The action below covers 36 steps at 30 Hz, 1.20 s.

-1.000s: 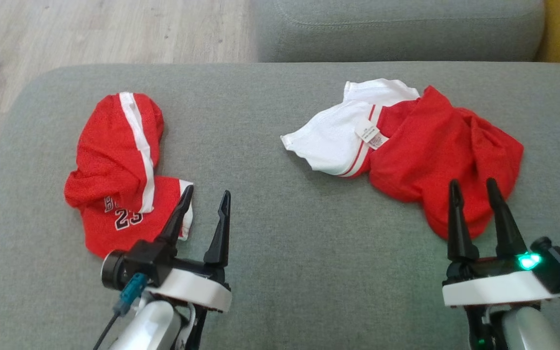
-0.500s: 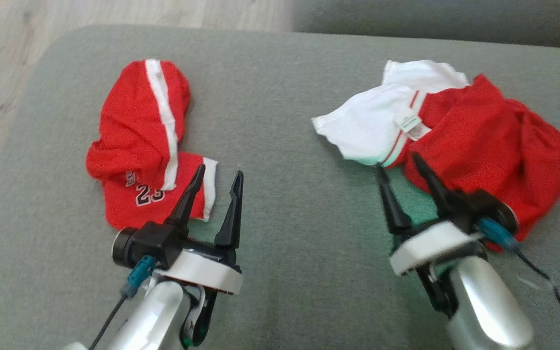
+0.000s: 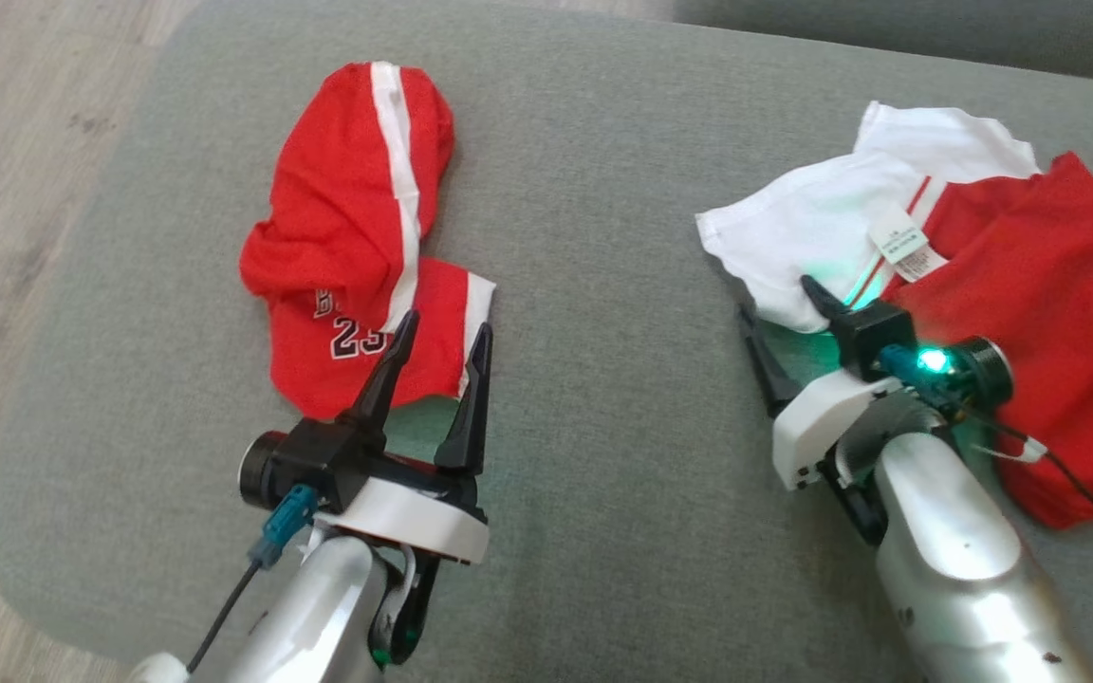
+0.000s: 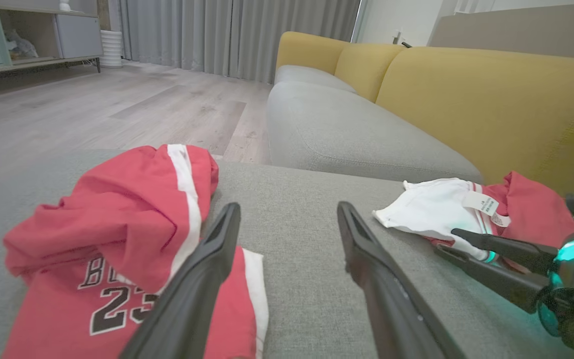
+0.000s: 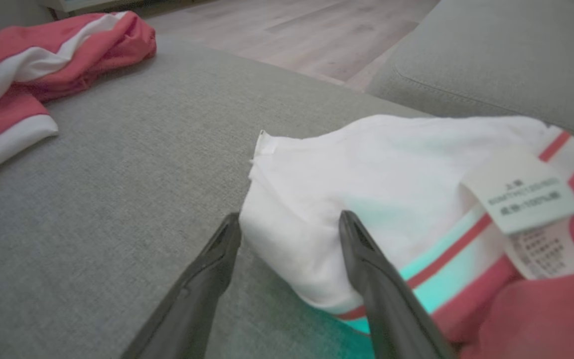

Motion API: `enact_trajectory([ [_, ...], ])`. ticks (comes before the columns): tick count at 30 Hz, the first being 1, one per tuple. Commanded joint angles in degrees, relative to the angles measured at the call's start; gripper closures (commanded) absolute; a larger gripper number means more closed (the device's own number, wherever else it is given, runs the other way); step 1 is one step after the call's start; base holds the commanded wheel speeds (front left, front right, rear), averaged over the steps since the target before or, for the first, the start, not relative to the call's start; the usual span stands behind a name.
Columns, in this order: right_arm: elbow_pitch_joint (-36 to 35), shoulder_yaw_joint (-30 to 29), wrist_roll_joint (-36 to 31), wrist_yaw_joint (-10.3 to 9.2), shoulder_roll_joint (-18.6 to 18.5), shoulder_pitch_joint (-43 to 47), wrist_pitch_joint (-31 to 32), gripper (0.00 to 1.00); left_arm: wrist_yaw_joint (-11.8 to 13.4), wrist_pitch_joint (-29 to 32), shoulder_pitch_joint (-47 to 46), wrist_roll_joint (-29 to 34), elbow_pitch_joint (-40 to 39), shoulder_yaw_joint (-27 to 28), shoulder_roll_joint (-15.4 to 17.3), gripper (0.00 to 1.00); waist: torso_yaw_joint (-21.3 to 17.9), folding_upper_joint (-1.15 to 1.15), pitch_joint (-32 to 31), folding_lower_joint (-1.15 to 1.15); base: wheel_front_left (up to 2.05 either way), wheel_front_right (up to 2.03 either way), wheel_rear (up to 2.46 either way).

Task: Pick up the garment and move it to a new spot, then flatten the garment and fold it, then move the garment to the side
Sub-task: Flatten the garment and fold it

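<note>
- Grey cushion (image 3: pixel 584 190): a wide upholstered seat that carries both garments. It is the reference for all positions below.
- Red and white garment (image 3: pixel 1059 275): lies crumpled at the cushion's right end, unfolded. Its white portion (image 3: pixel 812 237) faces the cushion's middle and its red portion runs to the cushion's right edge. A care label (image 3: pixel 902 245) lies face up where white meets red.
- Numbered red garment (image 3: pixel 347 218): lies bunched on the left half of the cushion, well apart from the other garment. It has a white stripe and a printed "23".
- Right end effector (image 3: pixel 774 296): released, jaws spread. It sits low over the cushion, near its right end. In the right wrist view the rounded edge of the white portion sits between the two fingertips, and nothing is clamped.
- Left end effector (image 3: pixel 448 324): released, jaws spread and holding nothing. It is above the cushion's left half, at the near hem of the numbered red garment. One finger overlaps the white hem and the other is over the red fabric. Contact cannot be determined.
- Surroundings: wood floor (image 3: pixel 15 142) lies off the cushion's left side, and a yellow sofa back (image 4: pixel 491 99) stands beyond its far side.
</note>
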Motion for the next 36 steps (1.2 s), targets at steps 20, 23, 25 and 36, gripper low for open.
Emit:
enact_trajectory([
  [20, -7.6, 20.8, 18.9, -0.04, 0.2, 1.6, -7.6, 1.0, -1.0, -0.5, 0.8, 3.1, -0.3, 6.0, -0.7, 0.0, -4.6, 0.0, -5.2, -0.01, 0.0, 0.0, 0.0],
  [23, -10.2, 27.0, 21.2, -0.04, 0.2, 4.2, -5.9, 1.0, -1.0, -0.5, 1.4, 3.5, -0.3, 6.6, -0.6, 0.0, -5.6, 0.0, -6.4, -0.01, 0.0, 0.0, 0.0],
  [25, -11.1, 30.0, 22.6, -0.04, 0.2, 5.8, -4.4, 0.11, -0.9, -0.5, 1.7, 3.6, -0.1, 6.9, -0.4, 0.0, -6.3, 0.0, -7.1, -0.01, 0.0, 0.0, 0.0],
  [36, -18.1, 19.9, 20.2, -0.04, 0.2, 11.5, -8.4, 0.0, -0.7, -0.5, 2.7, 4.0, -0.1, 8.1, -0.3, 0.0, -11.4, 0.0, -10.5, -0.01, 0.0, 0.0, 0.0],
])
